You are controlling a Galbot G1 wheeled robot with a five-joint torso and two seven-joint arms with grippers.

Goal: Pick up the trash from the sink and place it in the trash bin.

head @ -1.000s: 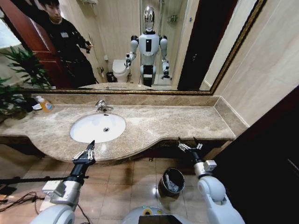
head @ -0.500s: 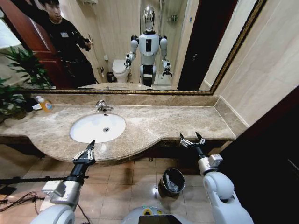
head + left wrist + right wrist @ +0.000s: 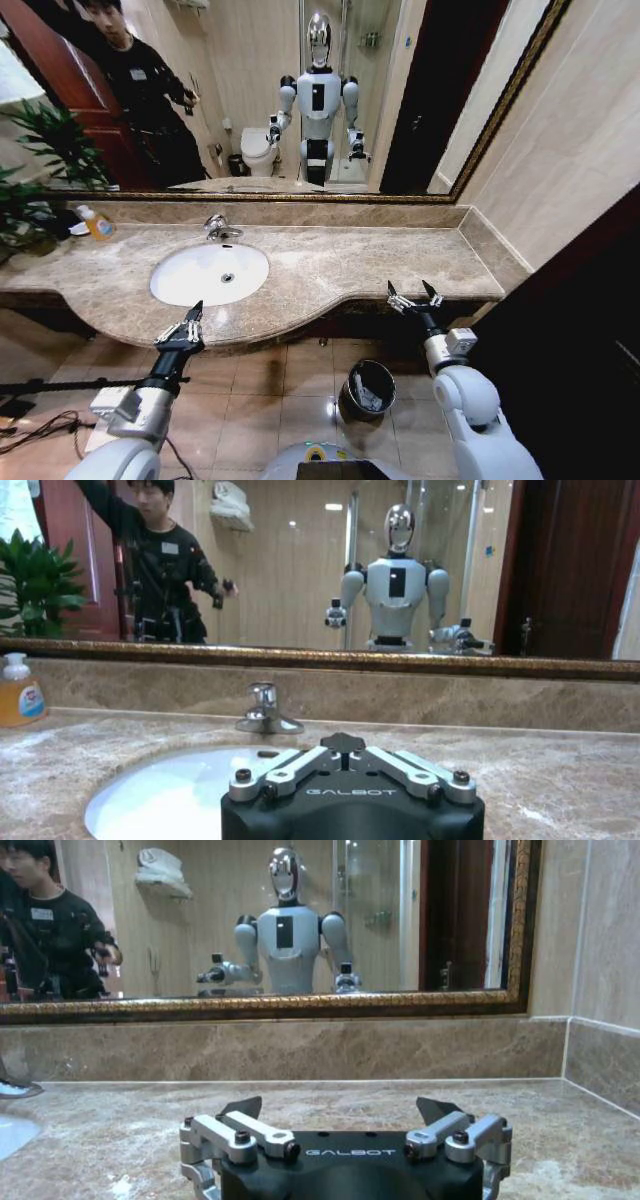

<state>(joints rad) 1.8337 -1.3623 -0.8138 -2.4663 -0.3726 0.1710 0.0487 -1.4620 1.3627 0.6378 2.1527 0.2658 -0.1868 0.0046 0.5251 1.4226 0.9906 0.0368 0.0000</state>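
Now | sink (image 3: 209, 273) upper left, looks empty | left gripper (image 3: 193, 318) narrow, right gripper (image 3: 415, 293) wide, empty | bin (image 3: 368, 389) bottom centre | risk: needless grab scraping basin

You see a white sink (image 3: 209, 272) set in a beige-brown veined marble bench (image 3: 340, 262), an orange soap bottle (image 3: 97, 223), and a dark trash bin (image 3: 367, 390) with a shiny metallic rim.
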